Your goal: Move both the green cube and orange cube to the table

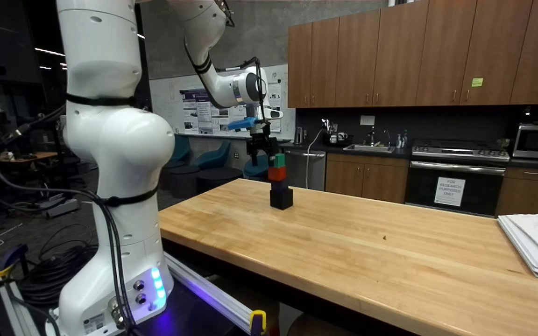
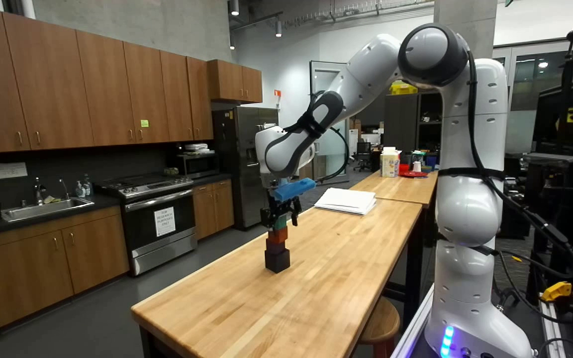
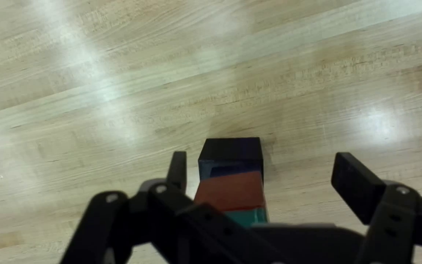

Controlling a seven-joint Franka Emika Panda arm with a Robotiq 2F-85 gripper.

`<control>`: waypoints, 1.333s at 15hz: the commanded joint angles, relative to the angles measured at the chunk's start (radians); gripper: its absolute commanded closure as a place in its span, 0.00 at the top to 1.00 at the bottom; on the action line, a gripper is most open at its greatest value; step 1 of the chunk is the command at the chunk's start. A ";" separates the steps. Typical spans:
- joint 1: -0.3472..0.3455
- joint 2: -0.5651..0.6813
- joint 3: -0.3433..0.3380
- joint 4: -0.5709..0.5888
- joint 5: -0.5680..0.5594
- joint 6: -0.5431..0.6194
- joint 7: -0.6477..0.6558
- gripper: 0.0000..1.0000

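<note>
A black two-fingered gripper [image 3: 264, 179] stands wide, jaws at nine and three o'clock of the orange-red cube [image 3: 233, 190] in the wrist view, presumably to clasp the teal-green cube [image 1: 279, 160] topping it, stacked over two dark cubes [image 1: 281, 199] on the pale butcher-block wooden table [image 1: 343, 252]

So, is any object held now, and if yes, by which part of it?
Nothing is held: the end effector is open, with a visible gap beside the green cube.

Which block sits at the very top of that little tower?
The green cube: no block rests on it. The orange cube directly beneath it, the dark purplish block and the black block at the bottom each carry another block.
</note>
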 commanded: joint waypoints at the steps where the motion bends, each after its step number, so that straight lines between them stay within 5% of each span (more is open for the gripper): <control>1: -0.007 -0.132 0.011 -0.086 0.099 -0.006 -0.047 1.00; 20: -0.117 -0.173 -0.032 -0.002 0.523 -0.100 0.463 1.00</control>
